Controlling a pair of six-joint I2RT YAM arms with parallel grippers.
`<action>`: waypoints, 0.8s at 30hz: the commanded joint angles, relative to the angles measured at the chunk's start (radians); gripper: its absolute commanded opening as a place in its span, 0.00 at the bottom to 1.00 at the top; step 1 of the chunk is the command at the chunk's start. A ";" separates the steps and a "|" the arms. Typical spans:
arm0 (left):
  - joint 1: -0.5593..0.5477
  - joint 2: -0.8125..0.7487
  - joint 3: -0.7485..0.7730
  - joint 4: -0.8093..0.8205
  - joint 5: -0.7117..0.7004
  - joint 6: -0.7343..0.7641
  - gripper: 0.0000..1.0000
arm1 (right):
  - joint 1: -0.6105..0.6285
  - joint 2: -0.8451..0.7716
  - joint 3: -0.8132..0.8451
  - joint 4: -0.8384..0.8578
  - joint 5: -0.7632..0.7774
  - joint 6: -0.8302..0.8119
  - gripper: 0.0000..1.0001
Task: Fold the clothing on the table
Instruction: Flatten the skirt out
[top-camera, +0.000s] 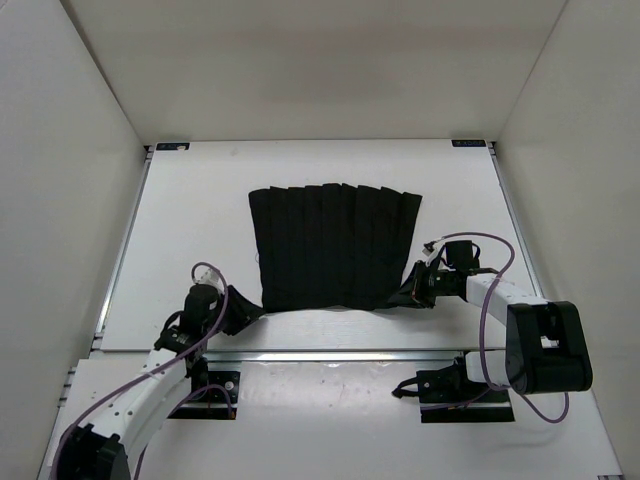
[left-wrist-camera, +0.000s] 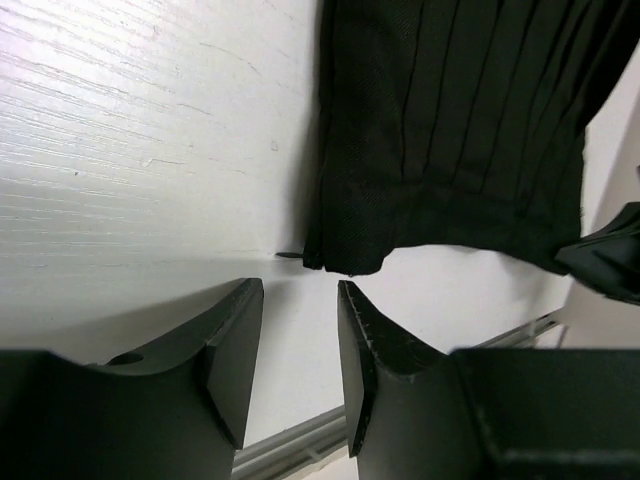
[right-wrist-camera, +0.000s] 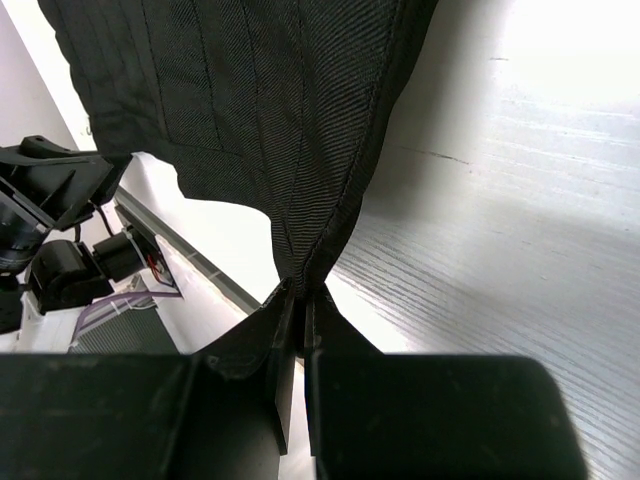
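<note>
One table (top-camera: 190, 220), white and flat, fills the middle of the top view. A metal rail (top-camera: 330, 353) runs along its near edge, and white walls (top-camera: 60, 200) stand on three sides. One piece of clothing (top-camera: 335, 245), black with vertical pleats, lies spread at the table's centre, broader at its far hem and narrower at its near edge.

Two arms reach to the near corners of the clothing, the left arm (top-camera: 150, 385) from the lower left and the right arm (top-camera: 500, 295) from the right. Each arm trails a purple cable (top-camera: 503, 262).

There are two grippers. In the top view the left gripper (top-camera: 243, 312) sits at the near left corner, black against black, so contact is hard to judge there. Its wrist view shows the fingers (left-wrist-camera: 235, 350) standing apart with bare table between them. The garment's corner lies just beyond the tips, not touching.

The right gripper (top-camera: 405, 295) covers the near right corner in the top view. Its wrist view shows the jaws pressed together on that corner, the fabric gathered into a pointed fold between them.
</note>
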 joint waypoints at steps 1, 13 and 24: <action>0.010 -0.062 -0.046 0.072 -0.015 -0.091 0.47 | 0.012 0.007 0.000 0.027 -0.017 -0.024 0.00; 0.025 -0.095 -0.094 0.067 -0.025 -0.145 0.53 | 0.025 0.004 0.013 0.016 -0.017 -0.026 0.00; -0.007 0.060 0.001 0.041 -0.115 -0.073 0.55 | 0.028 -0.010 0.024 0.010 -0.022 -0.023 0.00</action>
